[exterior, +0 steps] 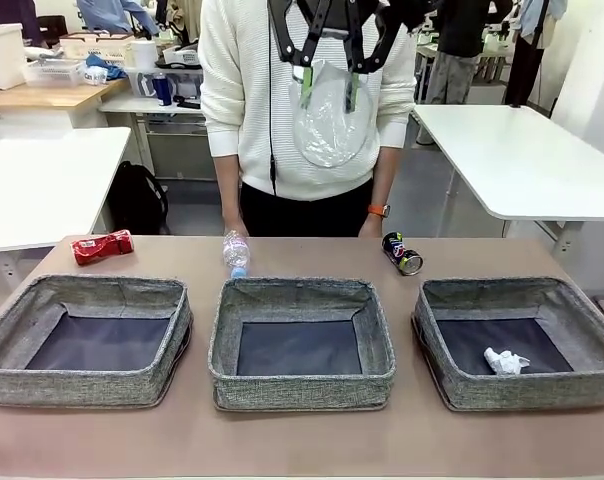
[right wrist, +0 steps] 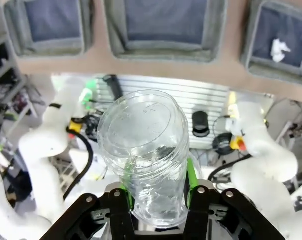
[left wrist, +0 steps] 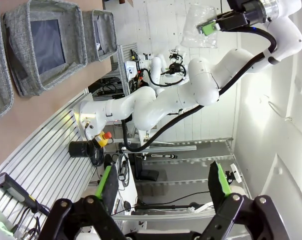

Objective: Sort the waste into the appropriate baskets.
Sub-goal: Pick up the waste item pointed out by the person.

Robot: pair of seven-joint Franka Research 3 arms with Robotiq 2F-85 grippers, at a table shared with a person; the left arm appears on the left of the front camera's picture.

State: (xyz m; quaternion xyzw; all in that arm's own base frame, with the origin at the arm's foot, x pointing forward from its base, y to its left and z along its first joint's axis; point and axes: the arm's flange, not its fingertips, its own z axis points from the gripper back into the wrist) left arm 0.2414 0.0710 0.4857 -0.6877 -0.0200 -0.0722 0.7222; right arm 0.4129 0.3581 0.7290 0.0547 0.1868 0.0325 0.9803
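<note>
Cup: the clear plastic cup hangs high above the worktop, roughly off the near side of the middle basket and in front of the person's chest.
Right tool: the right tool is clamped on one end of the cup, with a green pad on either side; the thin wall looks squeezed in.
Slip risk: the plastic is soft and slick, so a quick swing could let it twist or slide out of the pads.
Drop risk: it is light and held high, so if let go from here it may drift, hit a soft rim and roll onto the worktop.
Wrong-bin risk: the right basket already holds the paper wad, so plastic probably belongs elsewhere.
Neighbours: the bottle, red can and dark can lie behind the baskets, near the person's hands; a low sweep could knock them.
Left tool: the left tool has its fingers wide apart and holds nothing, turned away from the baskets.
</note>
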